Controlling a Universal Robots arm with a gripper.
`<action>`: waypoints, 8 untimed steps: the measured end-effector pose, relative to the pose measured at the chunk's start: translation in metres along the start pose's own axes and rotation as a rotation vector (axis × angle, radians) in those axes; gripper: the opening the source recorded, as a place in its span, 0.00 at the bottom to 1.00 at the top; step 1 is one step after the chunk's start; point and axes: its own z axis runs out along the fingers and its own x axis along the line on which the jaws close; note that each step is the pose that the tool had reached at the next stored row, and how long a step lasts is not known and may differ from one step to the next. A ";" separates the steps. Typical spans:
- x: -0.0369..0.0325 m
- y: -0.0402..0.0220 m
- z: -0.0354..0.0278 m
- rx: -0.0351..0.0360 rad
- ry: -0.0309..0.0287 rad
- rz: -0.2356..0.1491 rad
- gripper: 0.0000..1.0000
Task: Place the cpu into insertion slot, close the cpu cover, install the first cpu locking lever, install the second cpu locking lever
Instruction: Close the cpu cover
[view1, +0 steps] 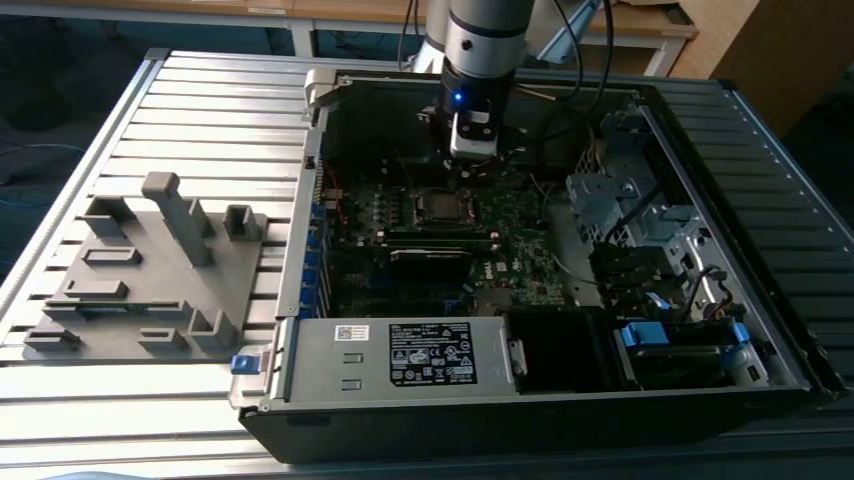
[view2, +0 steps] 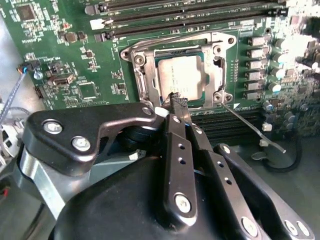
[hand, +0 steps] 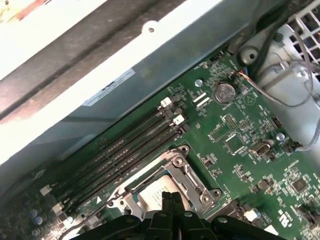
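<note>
Both fingers (view2: 175, 145) of my gripper (view2: 178, 103) are clenched empty at the cover (view2: 212, 80) over the chip (view2: 179, 75); pressing askew could skid them off onto the board (view2: 60, 50).

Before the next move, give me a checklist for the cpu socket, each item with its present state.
1. The cpu lies flat in the insertion slot: ok.
2. The cpu cover is down flat around the cpu's top: ok, as far as the second wrist view shows.
3. The thin locking lever is latched: not ok; it juts out away from the socket.
4. The end effector is shut with nothing between its fingers: ok.
5. Its tips are touching the cover's edge rather than hanging just above it: cannot tell.
</note>
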 end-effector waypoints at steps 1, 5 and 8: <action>0.0000 0.0000 0.0001 0.0000 0.0000 -0.013 0.10; 0.0000 0.0000 0.0004 0.0004 -0.0001 -0.077 0.10; 0.0000 0.0000 0.0009 0.0010 0.0002 -0.131 0.10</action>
